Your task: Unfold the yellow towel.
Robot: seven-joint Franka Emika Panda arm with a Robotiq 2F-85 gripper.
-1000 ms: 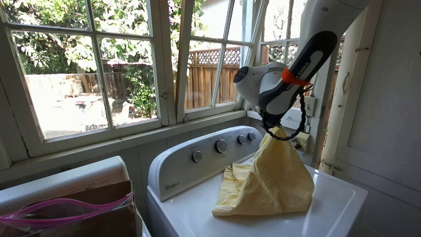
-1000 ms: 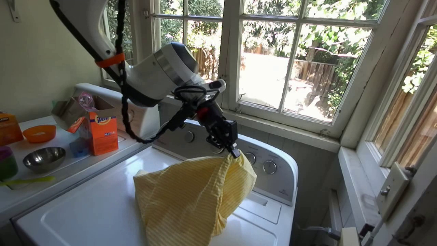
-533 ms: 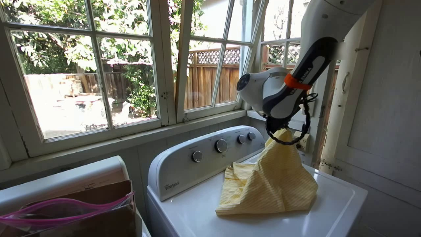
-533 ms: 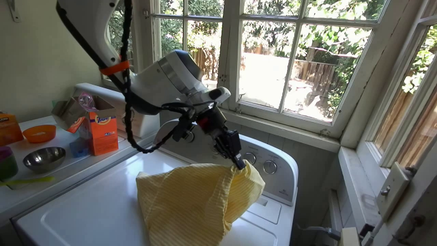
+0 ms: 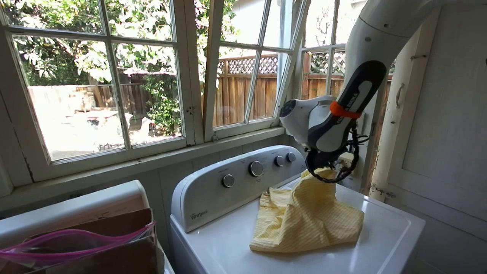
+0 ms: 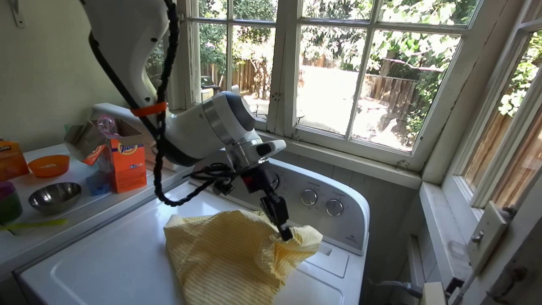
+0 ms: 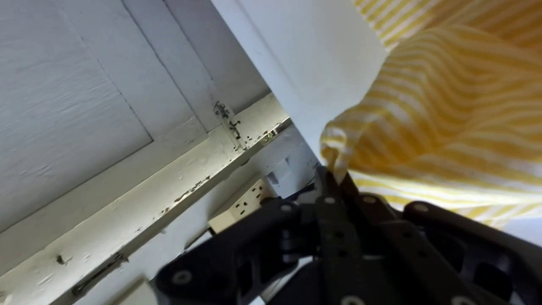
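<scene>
The yellow towel [image 5: 304,224] lies bunched and wrinkled on the white washer's lid, with its upper part raised in a peak. It also shows in an exterior view [image 6: 220,258] and fills the right side of the wrist view [image 7: 457,106]. My gripper [image 6: 286,234] points down at the towel's raised part, near the control panel. In the wrist view the fingertips [image 7: 336,176] are closed with a pinch of striped cloth between them. In an exterior view the fingers are mostly hidden behind the wrist cable and the towel's top.
The washer's control panel [image 5: 243,179] with knobs rises behind the towel, below the window sill. Beside the washer are a Tide box [image 6: 129,163], a metal bowl [image 6: 55,198] and an orange bowl [image 6: 48,165]. A wall outlet [image 7: 245,203] is near the gripper.
My gripper has moved down, keeping hold of the towel. The towel's peak has dropped and slumped into more folds, while its lower edges have shifted only slightly.
</scene>
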